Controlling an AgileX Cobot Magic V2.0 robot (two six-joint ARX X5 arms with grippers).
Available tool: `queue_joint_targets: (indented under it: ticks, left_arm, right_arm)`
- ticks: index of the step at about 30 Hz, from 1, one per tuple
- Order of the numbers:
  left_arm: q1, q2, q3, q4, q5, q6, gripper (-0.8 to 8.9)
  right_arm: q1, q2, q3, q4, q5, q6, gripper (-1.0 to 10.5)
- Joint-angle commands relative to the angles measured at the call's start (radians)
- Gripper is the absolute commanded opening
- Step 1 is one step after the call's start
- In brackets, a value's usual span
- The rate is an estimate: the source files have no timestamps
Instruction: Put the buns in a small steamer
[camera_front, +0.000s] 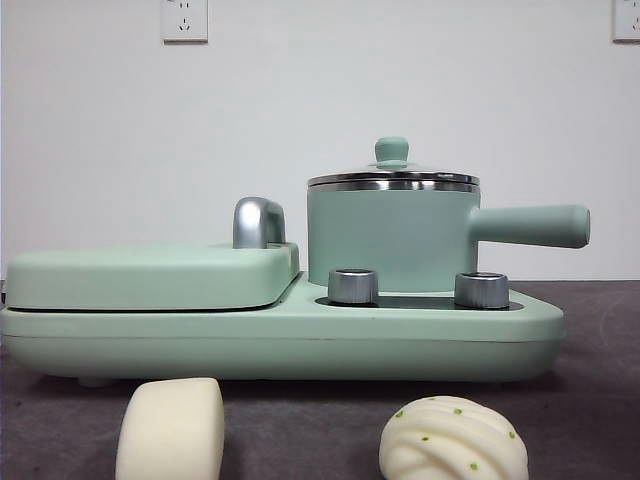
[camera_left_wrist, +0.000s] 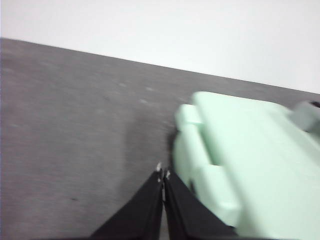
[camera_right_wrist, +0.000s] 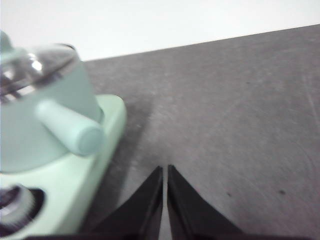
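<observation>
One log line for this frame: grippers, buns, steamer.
left gripper shut, idle by griddle | right gripper shut, idle by steamer | lid on | plain bun, twisted bun on table

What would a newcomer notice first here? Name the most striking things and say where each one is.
The small steamer, a mint-green pot with its glass lid on, stands on the right of the mint-green cooker base, handle pointing right. Beside it on the left lies the flat lidded griddle. In front, on the dark table, sit the smooth bun at left and the speckled twisted bun at right.
</observation>
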Motion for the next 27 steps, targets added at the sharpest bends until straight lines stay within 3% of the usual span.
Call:
queue_joint_targets:
  ticks: [1, 5, 11, 19, 27]
  left_arm:
    - [-0.029, 0.019, 0.032, 0.01, 0.016, -0.071, 0.09]
    - [-0.082, 0.072, 0.1, 0.008, 0.017, -0.122, 0.09]
    - [-0.156, 0.218, 0.263, -0.037, 0.037, -0.147, 0.09]
    - [-0.22, 0.471, 0.535, -0.151, 0.198, -0.116, 0.09]
    - [-0.253, 0.698, 0.746, -0.187, 0.451, -0.082, 0.09]
  right_arm:
    - [0.013, -0.002, 0.061, 0.011, -0.003, 0.081, 0.1]
    - [0.034, 0.013, 0.156, -0.04, -0.004, 0.136, 0.1]
    - [0.053, 0.114, 0.359, -0.208, -0.072, 0.133, 0.1]
    - [0.053, 0.322, 0.644, -0.377, -0.274, 0.041, 0.1]
    - [0.053, 0.513, 0.879, -0.528, -0.489, -0.126, 0.1]
